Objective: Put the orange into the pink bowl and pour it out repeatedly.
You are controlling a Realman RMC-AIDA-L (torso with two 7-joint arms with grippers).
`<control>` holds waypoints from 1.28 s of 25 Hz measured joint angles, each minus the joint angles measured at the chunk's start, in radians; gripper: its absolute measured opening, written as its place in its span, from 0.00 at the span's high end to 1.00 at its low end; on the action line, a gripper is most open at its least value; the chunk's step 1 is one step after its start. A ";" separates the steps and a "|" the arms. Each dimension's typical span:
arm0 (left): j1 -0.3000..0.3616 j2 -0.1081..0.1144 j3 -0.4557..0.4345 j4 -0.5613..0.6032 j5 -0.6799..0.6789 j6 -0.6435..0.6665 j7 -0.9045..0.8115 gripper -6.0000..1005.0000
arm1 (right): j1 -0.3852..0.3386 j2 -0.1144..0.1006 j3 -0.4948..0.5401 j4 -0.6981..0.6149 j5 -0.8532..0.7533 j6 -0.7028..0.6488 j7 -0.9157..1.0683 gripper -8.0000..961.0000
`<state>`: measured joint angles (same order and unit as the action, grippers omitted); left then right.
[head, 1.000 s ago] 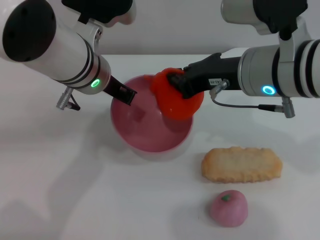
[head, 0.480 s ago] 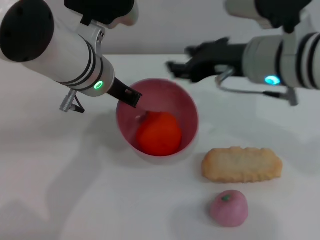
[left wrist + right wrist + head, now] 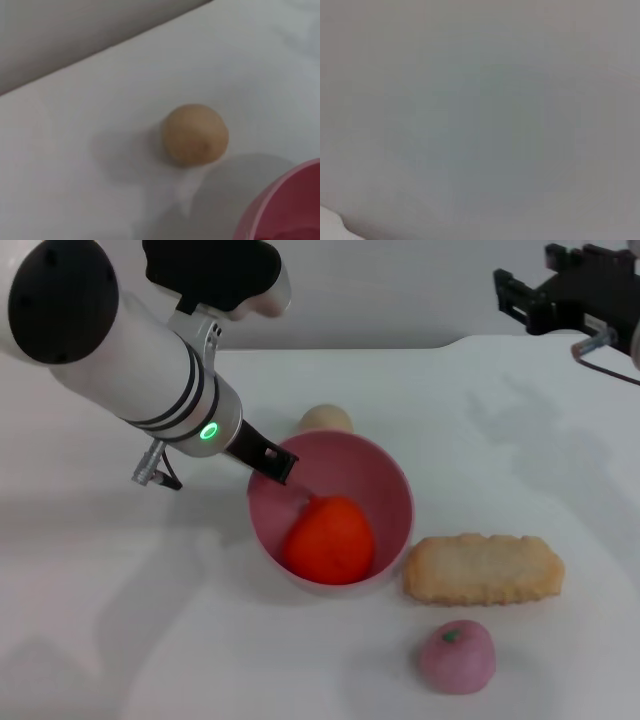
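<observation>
Reaching down-right, left gripper fingers pinching pink bowl rim. Tilted toward camera, holding orange. Right gripper raised far right, fingers' state unclear.

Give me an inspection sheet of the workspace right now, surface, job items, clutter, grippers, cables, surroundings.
Surface: white table, nothing spilled.
Job's things: the orange lies inside the pink bowl, which is tilted.
Clutter: beige ball behind the bowl; biscuit-shaped toy beside the bowl; pink apple in front of the biscuit.
Grippers: left gripper shut on the bowl's rim; right gripper lifted at the far right, holding nothing.
Cables: thin cable near the right gripper.
Surroundings: plain grey wall.
</observation>
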<state>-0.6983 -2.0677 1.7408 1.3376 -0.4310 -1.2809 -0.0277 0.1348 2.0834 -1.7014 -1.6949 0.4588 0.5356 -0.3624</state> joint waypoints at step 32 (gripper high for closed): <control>0.015 0.007 -0.028 -0.072 0.026 0.206 -0.001 0.50 | 0.003 -0.005 -0.007 0.093 -0.002 -0.129 -0.024 0.40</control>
<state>-0.6838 -2.0607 1.7125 1.2653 -0.4053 -1.0745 -0.0292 0.1378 2.0784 -1.7081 -1.6016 0.4567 0.4067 -0.3860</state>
